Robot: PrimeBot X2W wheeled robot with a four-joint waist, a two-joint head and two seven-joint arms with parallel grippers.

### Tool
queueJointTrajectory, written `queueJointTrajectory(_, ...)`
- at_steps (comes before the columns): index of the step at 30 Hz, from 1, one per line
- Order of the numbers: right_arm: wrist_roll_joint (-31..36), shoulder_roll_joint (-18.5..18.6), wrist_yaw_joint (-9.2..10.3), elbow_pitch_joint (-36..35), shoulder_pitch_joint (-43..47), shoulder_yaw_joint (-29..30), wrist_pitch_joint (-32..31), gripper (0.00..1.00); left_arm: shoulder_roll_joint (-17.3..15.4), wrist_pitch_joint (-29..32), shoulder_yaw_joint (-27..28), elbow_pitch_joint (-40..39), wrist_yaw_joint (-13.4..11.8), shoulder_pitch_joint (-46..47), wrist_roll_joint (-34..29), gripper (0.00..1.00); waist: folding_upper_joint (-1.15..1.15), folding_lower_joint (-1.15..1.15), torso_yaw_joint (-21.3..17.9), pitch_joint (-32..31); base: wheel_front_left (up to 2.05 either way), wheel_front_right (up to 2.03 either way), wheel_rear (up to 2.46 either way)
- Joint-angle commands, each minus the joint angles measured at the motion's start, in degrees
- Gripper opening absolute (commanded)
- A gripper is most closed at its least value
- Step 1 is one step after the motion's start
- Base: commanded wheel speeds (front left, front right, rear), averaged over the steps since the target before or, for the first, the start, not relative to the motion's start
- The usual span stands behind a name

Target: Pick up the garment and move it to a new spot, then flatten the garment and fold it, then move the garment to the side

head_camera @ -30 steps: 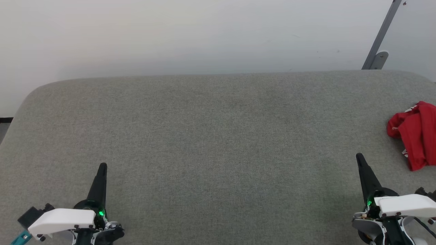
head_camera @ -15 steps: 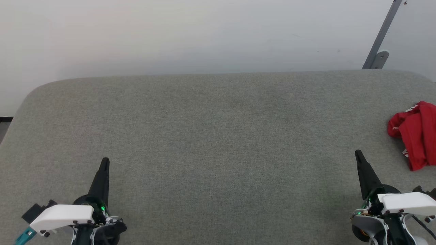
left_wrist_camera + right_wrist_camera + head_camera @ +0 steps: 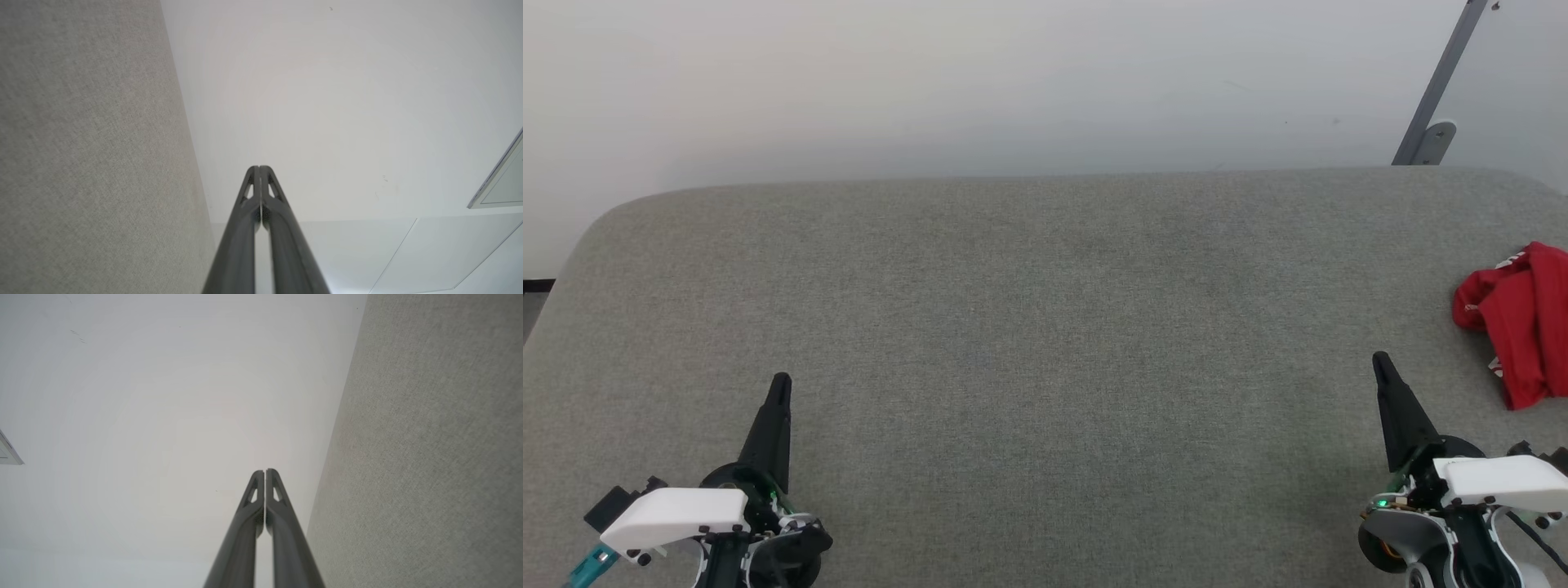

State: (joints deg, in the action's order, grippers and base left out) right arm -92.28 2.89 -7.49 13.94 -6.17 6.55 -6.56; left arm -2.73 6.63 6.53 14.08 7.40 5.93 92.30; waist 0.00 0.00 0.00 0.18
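Observation:
The garment (image 3: pixel 1519 322) is a crumpled bright red heap at the right edge of the grey table (image 3: pixel 1045 327), cut off by the head view's border. My right gripper (image 3: pixel 1380 363) hovers low at the lower right, shut and empty, a short way left of and nearer than the garment. My left gripper (image 3: pixel 781 384) stands shut and empty at the lower left, far from the garment. In the left wrist view the left gripper (image 3: pixel 259 168) has its fingers pressed together. In the right wrist view the right gripper (image 3: pixel 264 472) is likewise shut with nothing in it.
A pale wall (image 3: pixel 1013 82) rises right behind the table's far edge. A grey metal bracket (image 3: pixel 1433 106) leans on the wall at the upper right. The table's left corner is rounded, with dark floor (image 3: pixel 535 298) beside it.
Both grippers have crept forward over the table, the left one slightly rightward. The garment has not moved.

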Motion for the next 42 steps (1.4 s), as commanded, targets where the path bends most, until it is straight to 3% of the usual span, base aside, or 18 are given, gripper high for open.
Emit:
queueJointTrajectory(1,-0.2,-0.1,0.0,0.2,-0.2,0.0,-0.2,0.0,-0.1,0.1,0.1,0.0,0.2,0.7,0.1,0.0,0.0,0.0,0.0,0.0,0.0,0.0,0.0)
queueJointTrajectory(42,-0.2,-0.1,0.0,0.2,-0.2,0.0,-0.2,0.0,-0.1,0.1,0.1,0.0,0.2,0.7,0.1,0.0,0.0,0.0,0.0,0.0,0.0,0.0,0.0)
